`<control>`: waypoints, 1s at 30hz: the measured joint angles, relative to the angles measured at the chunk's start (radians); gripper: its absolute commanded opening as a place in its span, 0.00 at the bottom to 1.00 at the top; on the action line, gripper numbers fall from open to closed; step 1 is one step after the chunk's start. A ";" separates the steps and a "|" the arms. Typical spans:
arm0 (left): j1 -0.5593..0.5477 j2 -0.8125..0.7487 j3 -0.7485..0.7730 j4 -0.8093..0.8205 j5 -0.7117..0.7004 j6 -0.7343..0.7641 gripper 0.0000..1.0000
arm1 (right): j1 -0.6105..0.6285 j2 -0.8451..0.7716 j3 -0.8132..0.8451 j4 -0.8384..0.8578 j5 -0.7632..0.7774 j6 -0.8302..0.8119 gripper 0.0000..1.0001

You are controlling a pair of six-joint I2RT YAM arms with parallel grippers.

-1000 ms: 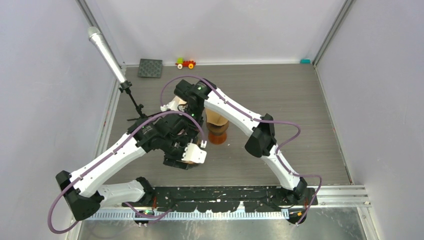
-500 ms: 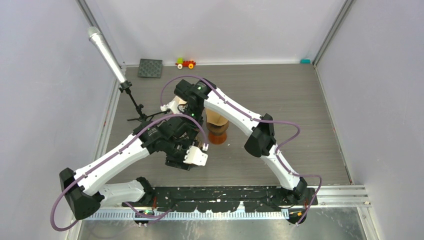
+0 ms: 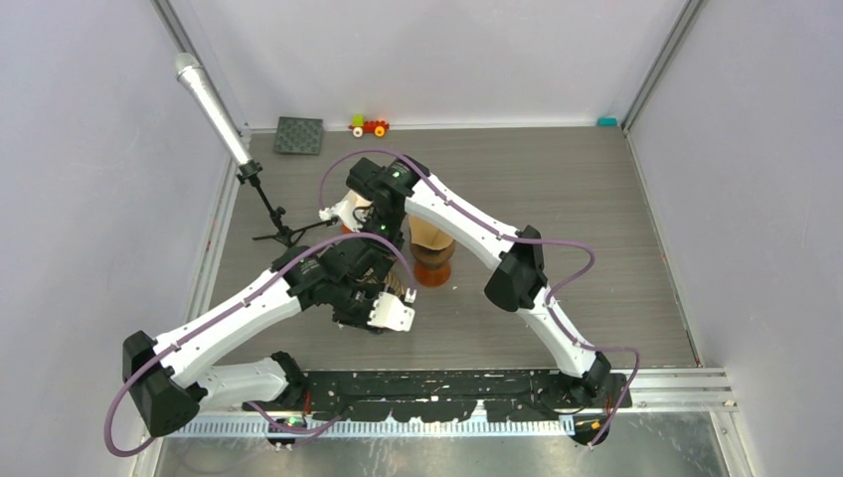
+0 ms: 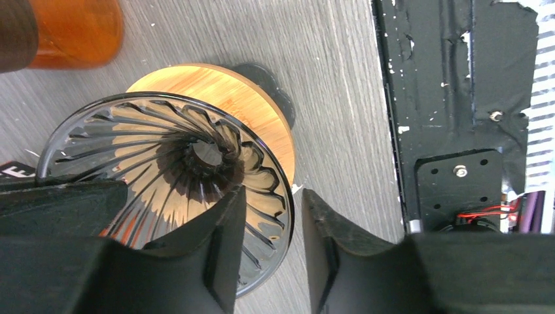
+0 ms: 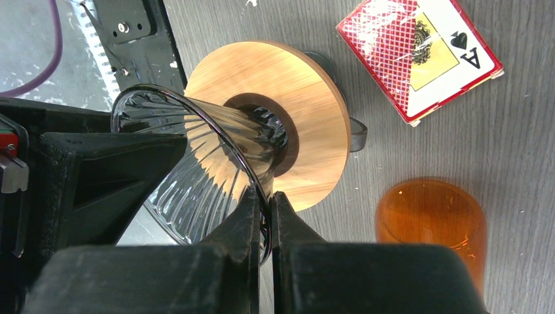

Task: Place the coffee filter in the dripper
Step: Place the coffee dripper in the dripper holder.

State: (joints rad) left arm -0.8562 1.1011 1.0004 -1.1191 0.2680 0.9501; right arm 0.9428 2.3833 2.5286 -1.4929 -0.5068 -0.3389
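The dripper (image 4: 163, 157) is a ribbed glass cone on a round wooden base (image 5: 301, 91). My right gripper (image 5: 267, 196) is shut on the cone's rim. My left gripper (image 4: 271, 196) is open and straddles the rim on the other side, one finger inside the cone and one outside, with a gap showing. In the top view the two wrists hide the dripper. A tan paper shape that looks like the coffee filter (image 3: 427, 234) sits on top of an orange cup (image 3: 433, 270) just right of the grippers.
A red pack of playing cards (image 5: 419, 55) lies beside the dripper's base. The orange cup (image 5: 429, 229) stands close to the right gripper. A microphone on a stand (image 3: 214, 109), a black pad (image 3: 298, 136) and a toy train (image 3: 369, 125) are at the back left.
My left arm has moved a little down, bringing its gripper onto the dripper's rim. The right arm has held still.
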 measured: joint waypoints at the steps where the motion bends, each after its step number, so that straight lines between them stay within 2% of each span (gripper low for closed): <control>1: 0.000 0.000 -0.003 0.006 -0.002 0.002 0.31 | 0.000 0.000 0.000 0.000 -0.002 0.000 0.00; 27: -0.002 -0.060 -0.066 0.088 0.006 -0.033 0.00 | -0.004 0.013 0.014 -0.008 -0.002 -0.010 0.01; 30: -0.002 -0.069 -0.083 0.106 0.008 -0.039 0.00 | -0.004 0.015 0.014 -0.008 -0.002 -0.011 0.00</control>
State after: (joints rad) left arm -0.8581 1.0321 0.9173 -1.0130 0.2760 0.9108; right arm 0.9390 2.3985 2.5427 -1.5009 -0.5083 -0.3496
